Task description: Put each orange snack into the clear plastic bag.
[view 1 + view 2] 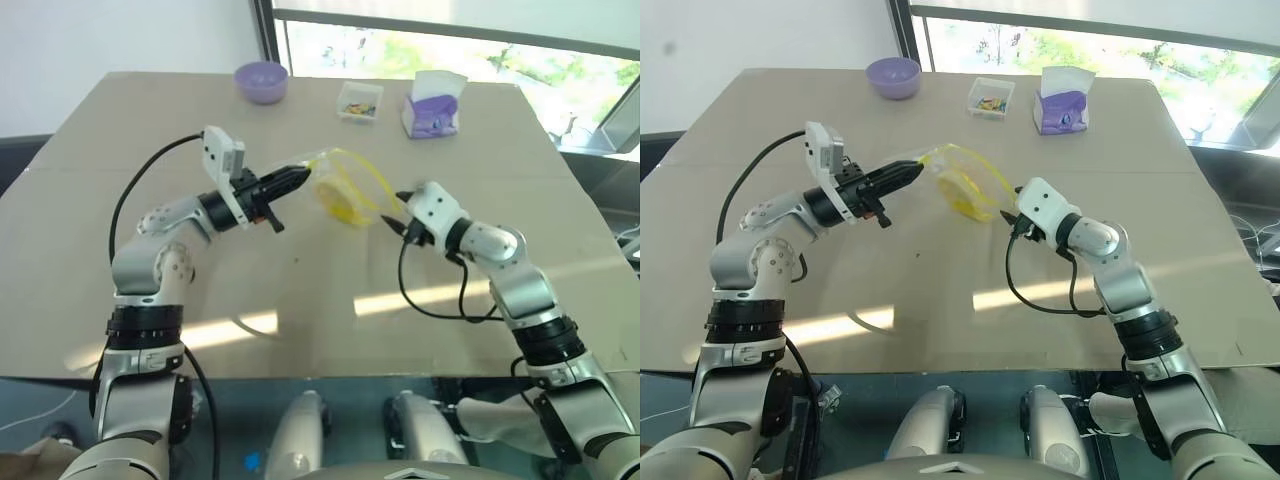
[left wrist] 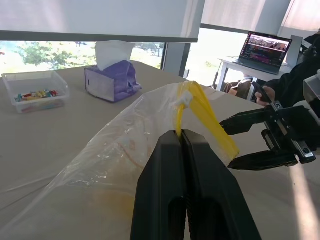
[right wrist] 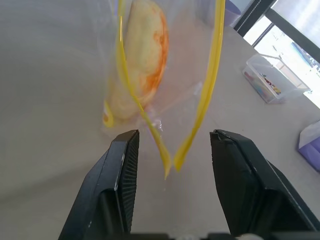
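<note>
The left fingers (image 2: 187, 165) are pressed together on the yellow seal strip of the clear plastic bag (image 1: 340, 190), holding it above the bench (image 1: 300, 290) at frame centre. The right fingers (image 3: 172, 165) stand parted, empty, straddling the strip's far corner. The orange bun (image 3: 145, 55) sits inside the bag.

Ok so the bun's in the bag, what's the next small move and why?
Probably ease the right gripper forward and close on the yellow seal strip. The bun sits inside the bag, the left gripper pinches one end shut, and the right's open jaws flank the strip's other end.
</note>
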Robot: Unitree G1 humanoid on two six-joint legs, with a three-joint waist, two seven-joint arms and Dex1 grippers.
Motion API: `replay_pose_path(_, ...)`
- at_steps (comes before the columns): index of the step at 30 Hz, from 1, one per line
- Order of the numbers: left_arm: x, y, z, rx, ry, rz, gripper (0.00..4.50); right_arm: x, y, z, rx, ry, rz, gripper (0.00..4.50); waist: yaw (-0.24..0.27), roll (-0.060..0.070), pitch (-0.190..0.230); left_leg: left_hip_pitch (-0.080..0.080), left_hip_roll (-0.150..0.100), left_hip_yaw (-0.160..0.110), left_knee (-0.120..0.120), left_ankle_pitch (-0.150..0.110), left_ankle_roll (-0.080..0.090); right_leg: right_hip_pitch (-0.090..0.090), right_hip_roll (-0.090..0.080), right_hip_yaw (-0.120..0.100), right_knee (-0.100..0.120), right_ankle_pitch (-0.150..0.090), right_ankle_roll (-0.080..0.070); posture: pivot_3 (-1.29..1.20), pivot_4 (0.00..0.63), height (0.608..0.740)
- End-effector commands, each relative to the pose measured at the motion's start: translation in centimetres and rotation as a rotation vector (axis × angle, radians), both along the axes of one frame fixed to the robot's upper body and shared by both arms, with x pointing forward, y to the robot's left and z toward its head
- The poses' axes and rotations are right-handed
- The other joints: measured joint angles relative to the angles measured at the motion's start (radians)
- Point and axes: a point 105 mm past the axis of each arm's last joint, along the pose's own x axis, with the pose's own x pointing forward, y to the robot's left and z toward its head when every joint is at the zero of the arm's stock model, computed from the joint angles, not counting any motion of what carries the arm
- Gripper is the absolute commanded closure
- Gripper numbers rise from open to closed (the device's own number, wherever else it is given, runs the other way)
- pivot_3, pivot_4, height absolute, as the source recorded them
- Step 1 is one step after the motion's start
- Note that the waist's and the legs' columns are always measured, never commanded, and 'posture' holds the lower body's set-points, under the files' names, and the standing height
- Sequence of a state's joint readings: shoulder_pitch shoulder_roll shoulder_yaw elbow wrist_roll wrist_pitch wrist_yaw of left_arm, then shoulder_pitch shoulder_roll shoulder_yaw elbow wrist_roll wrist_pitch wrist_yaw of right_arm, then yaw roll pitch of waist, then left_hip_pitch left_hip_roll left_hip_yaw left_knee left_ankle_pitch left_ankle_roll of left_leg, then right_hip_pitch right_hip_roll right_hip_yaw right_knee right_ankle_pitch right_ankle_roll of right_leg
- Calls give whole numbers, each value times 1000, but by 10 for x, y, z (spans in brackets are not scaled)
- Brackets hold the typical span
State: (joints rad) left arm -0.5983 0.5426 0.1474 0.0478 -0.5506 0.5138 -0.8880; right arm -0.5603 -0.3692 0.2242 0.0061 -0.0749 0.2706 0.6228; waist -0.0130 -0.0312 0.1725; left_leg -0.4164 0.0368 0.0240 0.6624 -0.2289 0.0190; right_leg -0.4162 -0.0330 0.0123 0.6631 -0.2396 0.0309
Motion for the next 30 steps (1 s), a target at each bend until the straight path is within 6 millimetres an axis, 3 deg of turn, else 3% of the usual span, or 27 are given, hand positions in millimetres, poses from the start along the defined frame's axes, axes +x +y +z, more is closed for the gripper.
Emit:
replay_pose_path(1,-8,-4,14,2,-67,-20,4500,3,6,12,21,-33,14,2631,0,0,0,0,0,0,0,0,0,0,0,0,0,0,0,0,150,733)
replay_pose_path(3,-8,-4,14,1,-67,-20,4500,4,6,10,21,-27,12,3333,0,0,0,0,0,0,0,0,0,0,0,0,0,0,0,0,150,733)
replay_pose_path(5,-8,-4,14,1,-68,-20,4500,5,6,9,23,-23,8,4388,0,0,0,0,0,0,0,0,0,0,0,0,0,0,0,0,150,733)
replay_pose_path(11,-7,-5,17,-11,-80,-18,4500,11,-11,20,4,-63,-43,4454,1,0,0,0,0,0,0,0,0,0,0,0,0,0,0,0,150,733)
replay_pose_path(14,0,-4,24,-21,-106,9,4500,17,-38,47,-50,-162,-110,4454,3,0,0,0,0,0,0,0,0,0,0,0,0,0,0,0,150,733)
replay_pose_path(18,25,-2,38,-18,-182,129,4500,28,-73,92,-196,-358,-220,4454,5,1,2,0,-1,0,1,0,0,0,0,0,0,0,0,0,150,733)
replay_pose_path(21,34,-4,48,-17,-228,149,4500,29,-84,112,-284,-442,-247,4454,2,1,2,-1,-2,1,1,0,0,0,0,-1,0,0,0,0,150,733)
replay_pose_path(25,34,-12,28,90,-234,110,4500,20,-80,98,-397,-429,-188,4454,-2,1,2,-1,-2,2,0,0,0,0,1,2,-1,0,0,0,150,733)
replay_pose_path(30,8,-25,-23,238,-207,-24,4500,-6,-65,40,-441,-290,-84,4454,0,1,2,-1,0,3,-3,-1,1,-2,-1,3,-3,0,0,0,150,733)
